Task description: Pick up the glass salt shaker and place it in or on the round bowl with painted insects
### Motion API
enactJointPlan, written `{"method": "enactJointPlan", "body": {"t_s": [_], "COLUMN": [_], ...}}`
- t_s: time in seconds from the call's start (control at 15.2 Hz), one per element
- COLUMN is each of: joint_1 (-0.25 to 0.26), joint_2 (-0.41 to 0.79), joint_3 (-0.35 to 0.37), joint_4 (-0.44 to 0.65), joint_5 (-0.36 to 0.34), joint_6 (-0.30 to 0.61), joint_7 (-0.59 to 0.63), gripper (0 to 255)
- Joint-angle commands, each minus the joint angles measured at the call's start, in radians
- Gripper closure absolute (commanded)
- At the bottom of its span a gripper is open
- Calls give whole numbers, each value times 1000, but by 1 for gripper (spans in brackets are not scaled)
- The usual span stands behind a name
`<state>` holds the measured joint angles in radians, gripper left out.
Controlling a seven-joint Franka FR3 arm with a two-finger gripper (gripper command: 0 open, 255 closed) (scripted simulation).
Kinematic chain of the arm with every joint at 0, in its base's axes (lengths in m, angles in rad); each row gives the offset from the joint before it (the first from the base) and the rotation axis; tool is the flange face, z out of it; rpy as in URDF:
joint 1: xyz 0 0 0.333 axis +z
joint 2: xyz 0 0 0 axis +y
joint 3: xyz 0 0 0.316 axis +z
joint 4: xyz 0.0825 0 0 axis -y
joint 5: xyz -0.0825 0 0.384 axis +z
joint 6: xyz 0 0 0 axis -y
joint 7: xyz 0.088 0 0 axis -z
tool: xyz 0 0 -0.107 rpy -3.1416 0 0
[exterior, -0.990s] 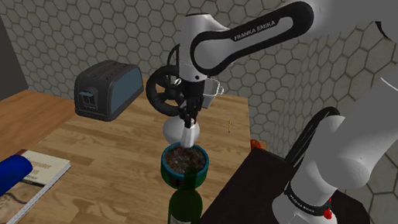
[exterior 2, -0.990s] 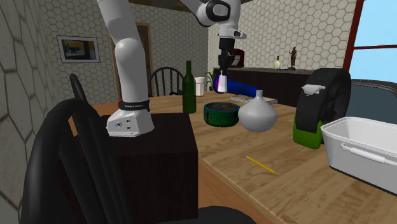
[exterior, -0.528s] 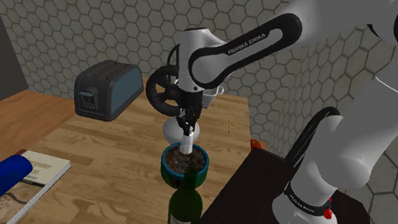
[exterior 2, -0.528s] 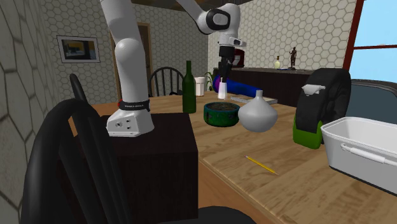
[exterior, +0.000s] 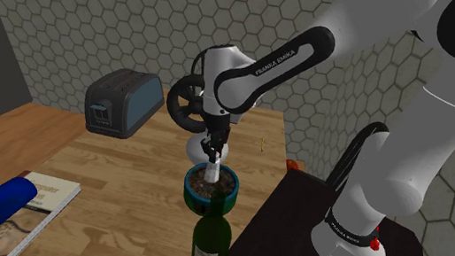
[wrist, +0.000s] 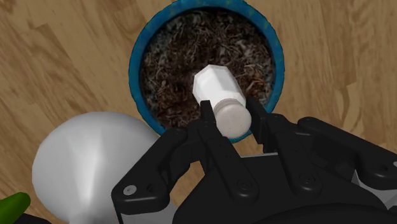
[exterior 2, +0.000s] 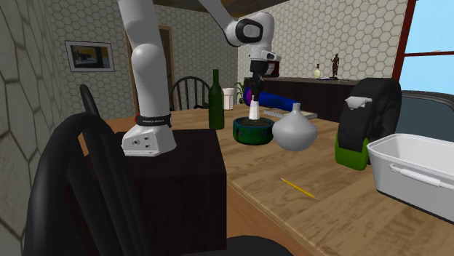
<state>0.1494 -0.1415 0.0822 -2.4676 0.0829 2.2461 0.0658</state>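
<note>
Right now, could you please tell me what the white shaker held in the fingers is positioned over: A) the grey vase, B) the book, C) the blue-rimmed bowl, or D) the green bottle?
C: in the wrist view the shaker, clasped between the fingers, points down into the bowl and its dark speckled inside, with the vase beside it.

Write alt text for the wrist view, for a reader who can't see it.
The black two-finger tool clasps a white faceted salt shaker, held over a round blue-rimmed bowl with a dark speckled inside. A pale grey round vase sits beside the bowl on the wooden table.
</note>
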Motion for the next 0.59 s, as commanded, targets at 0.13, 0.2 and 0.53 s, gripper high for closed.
{"method": "enactJointPlan", "body": {"t_s": [0.13, 0.2, 0.53], "joint_1": [0, 0, 0], "joint_2": [0, 0, 0], "joint_3": [0, 0, 0], "joint_4": [-1, -1, -1], "joint_5": [0, 0, 0], "joint_6": [2, 2, 2], "joint_7": [-1, -1, -1], "gripper": [255, 255, 0]}}
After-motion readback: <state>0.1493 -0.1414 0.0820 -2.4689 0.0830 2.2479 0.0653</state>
